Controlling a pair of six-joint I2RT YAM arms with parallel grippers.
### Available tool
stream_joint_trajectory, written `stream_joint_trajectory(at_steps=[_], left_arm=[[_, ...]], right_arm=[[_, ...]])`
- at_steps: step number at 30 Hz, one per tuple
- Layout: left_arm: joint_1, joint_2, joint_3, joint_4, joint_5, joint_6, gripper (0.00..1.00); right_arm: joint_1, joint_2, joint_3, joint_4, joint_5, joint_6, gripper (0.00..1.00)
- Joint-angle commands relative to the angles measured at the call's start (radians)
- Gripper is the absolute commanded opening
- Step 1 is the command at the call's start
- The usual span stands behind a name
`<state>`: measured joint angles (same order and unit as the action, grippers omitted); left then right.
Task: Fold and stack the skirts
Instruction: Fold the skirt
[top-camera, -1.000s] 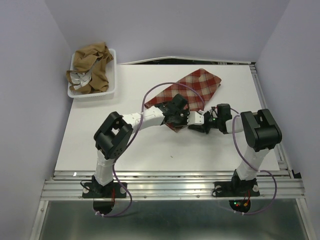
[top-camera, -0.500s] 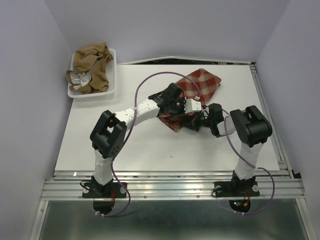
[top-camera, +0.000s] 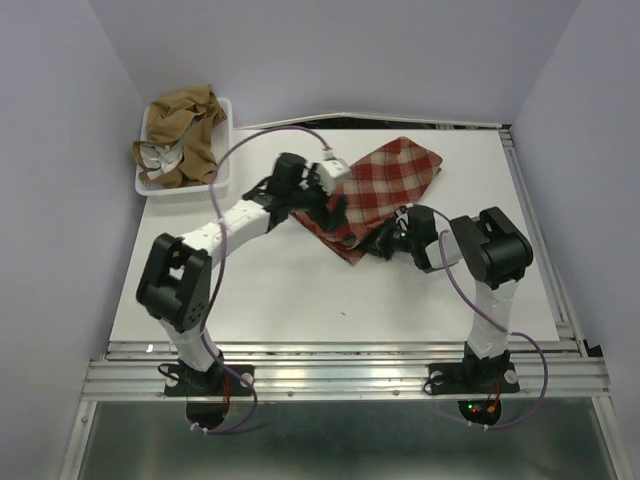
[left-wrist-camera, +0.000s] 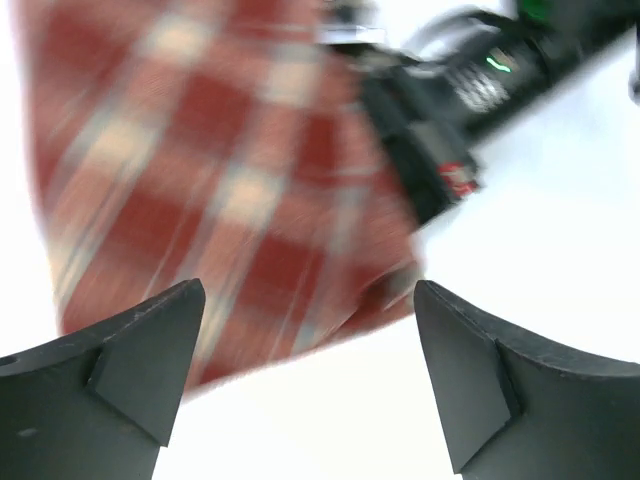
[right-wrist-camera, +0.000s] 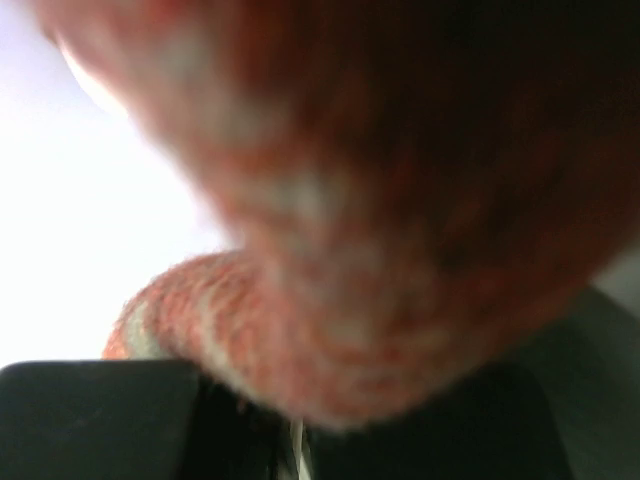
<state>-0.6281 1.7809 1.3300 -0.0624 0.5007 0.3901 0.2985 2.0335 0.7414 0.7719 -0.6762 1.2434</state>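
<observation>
Below the spread, empty left fingers (left-wrist-camera: 130, 350) the plaid skirt (top-camera: 385, 180) lay partly folded on the counter (top-camera: 250, 290), its near edge pinched in the closed right fingers (right-wrist-camera: 100, 420), while the tan skirts (top-camera: 180, 135) lay crumpled in the tray (top-camera: 185, 189), with nothing yet stacked.

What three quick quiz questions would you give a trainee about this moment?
1. True or false: the left claw, above the red-and-cream plaid cloth skirt, is open with nothing between its fingers.
2. Where are the tan-brown cloth skirts? A) spread flat beside the plaid skirt; B) heaped in the white plastic tray; C) folded in a neat stack.
3. Which claw is at the plaid skirt's near right edge?

Key: 1 true; 2 B; 3 the right claw.
</observation>
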Motion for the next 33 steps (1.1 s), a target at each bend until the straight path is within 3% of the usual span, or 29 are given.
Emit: stream_joint_trajectory(at_steps=[1, 3, 7, 17, 24, 33], left_arm=[[0.264, -0.196, -0.216, 0.424, 0.179, -0.541, 0.99], [0.341, -0.199, -0.288, 0.496, 0.164, -0.675, 0.99], [0.422, -0.135, -0.367, 0.627, 0.147, -0.787, 0.99], [0.472, 0.017, -0.471, 0.866, 0.116, -1.111, 0.99], [0.470, 0.061, -0.517, 0.984, 0.116, -1.204, 0.99], [0.456, 0.100, -0.528, 1.020, 0.119, -1.229, 0.99]], right_arm=[[0.002, 0.048, 0.007, -0.281, 0.087, -0.025, 0.01], [0.002, 0.045, 0.007, -0.296, 0.093, -0.036, 0.01], [0.002, 0.027, 0.012, -0.388, 0.133, -0.091, 0.01], [0.002, 0.014, 0.044, -0.465, 0.155, -0.140, 0.01], [0.002, 0.021, 0.046, -0.470, 0.145, -0.148, 0.01], [0.002, 0.036, 0.059, -0.467, 0.129, -0.151, 0.01]])
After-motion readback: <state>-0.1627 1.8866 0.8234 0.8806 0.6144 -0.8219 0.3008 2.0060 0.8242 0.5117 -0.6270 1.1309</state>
